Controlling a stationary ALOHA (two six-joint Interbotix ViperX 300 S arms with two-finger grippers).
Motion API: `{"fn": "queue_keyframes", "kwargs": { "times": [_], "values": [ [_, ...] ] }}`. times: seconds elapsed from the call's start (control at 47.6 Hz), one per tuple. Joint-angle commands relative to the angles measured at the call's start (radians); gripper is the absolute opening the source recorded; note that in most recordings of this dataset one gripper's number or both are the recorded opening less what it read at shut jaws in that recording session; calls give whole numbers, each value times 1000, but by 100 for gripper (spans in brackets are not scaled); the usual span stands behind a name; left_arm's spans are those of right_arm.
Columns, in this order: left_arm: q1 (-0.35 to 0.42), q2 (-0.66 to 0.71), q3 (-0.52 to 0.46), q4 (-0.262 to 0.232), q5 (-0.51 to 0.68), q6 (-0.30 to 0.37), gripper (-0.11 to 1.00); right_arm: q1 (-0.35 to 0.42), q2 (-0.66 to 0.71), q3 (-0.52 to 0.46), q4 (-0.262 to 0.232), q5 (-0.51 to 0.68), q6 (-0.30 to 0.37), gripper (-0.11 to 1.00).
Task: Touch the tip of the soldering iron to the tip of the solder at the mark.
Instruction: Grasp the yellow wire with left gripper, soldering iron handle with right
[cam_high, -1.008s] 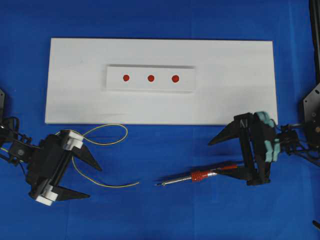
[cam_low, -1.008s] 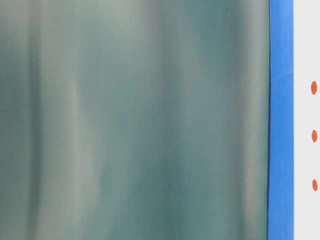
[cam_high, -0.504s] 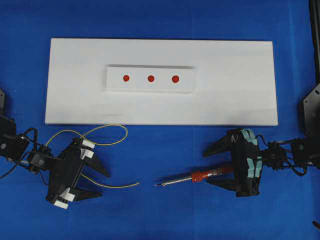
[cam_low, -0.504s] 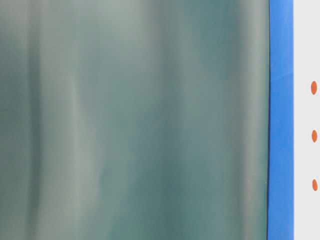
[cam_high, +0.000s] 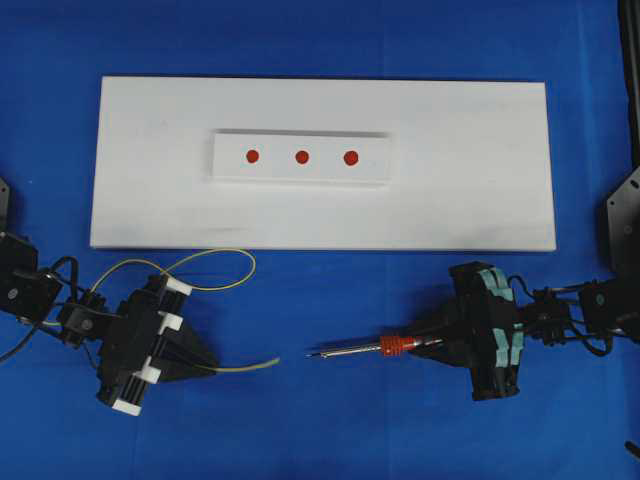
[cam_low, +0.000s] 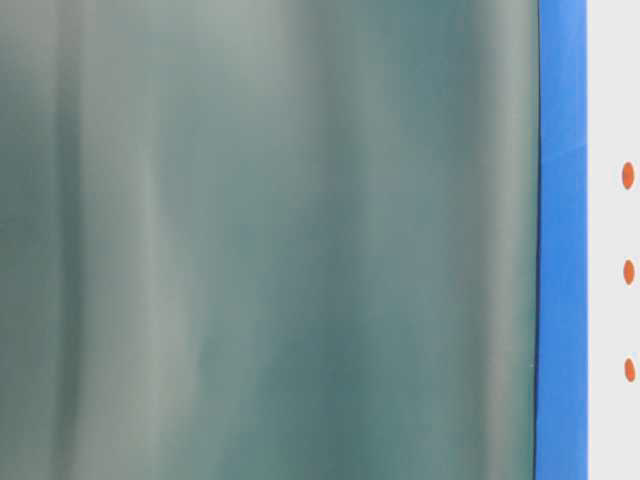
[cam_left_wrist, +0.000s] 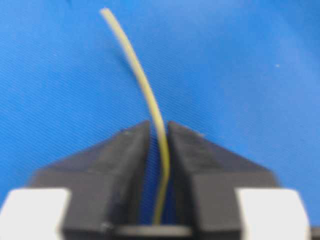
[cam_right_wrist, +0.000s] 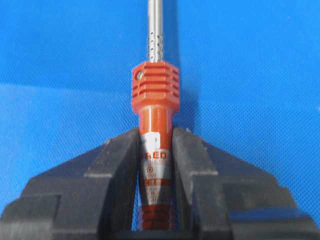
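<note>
The soldering iron (cam_high: 360, 350) lies on the blue cloth with its silver tip pointing left and its red ribbed collar (cam_right_wrist: 155, 85) just outside the jaws. My right gripper (cam_high: 435, 338) is shut on its orange handle (cam_right_wrist: 156, 132). The solder (cam_high: 245, 367) is a thin yellow wire that loops behind my left gripper (cam_high: 200, 358), its free end pointing right towards the iron's tip. In the left wrist view the jaws (cam_left_wrist: 159, 127) stand close round the wire (cam_left_wrist: 142, 80). Three red marks (cam_high: 301, 156) sit on a small white block.
A large white board (cam_high: 150, 200) lies across the back of the blue cloth and carries the block. A blurred grey-green surface (cam_low: 270, 240) fills most of the table-level view, and the red marks (cam_low: 629, 271) show at its right edge.
Both grippers have closed from wide open, the left round the solder and the right on the iron's handle. The iron has shifted slightly left.
</note>
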Motion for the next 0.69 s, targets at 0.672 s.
{"fn": "queue_keyframes", "kwargs": {
  "times": [0.672],
  "values": [
    [71, -454, -138, 3, 746, 12, 3, -143, -362, -71, 0, 477, -149, 6]
  ]
}}
